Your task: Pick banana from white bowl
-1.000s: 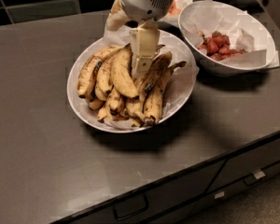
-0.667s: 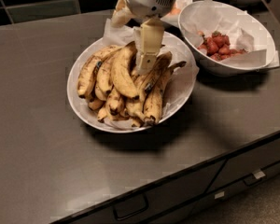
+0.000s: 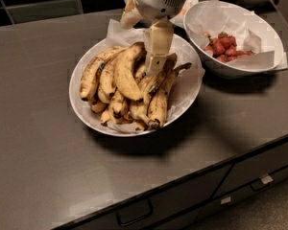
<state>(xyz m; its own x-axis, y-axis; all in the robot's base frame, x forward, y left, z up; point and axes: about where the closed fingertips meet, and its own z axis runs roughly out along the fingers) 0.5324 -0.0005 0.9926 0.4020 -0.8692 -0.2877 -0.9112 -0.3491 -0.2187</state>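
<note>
A dark grey surface [image 3: 38,176] carries the white bowl [image 3: 76,104], paper-lined and heaped with bananas. The banana [image 3: 124,73] lies on top of the heap. The gripper [image 3: 154,65] hangs over the pile just beside it; its jaws stand open. A second paper-lined bowl [image 3: 240,70] nearby holds red fruit [image 3: 223,49].

Hand [image 3: 154,66] over white bowl [image 3: 79,110], top cut by frame edge; covers parts of bananas [image 3: 156,97] beneath.
</note>
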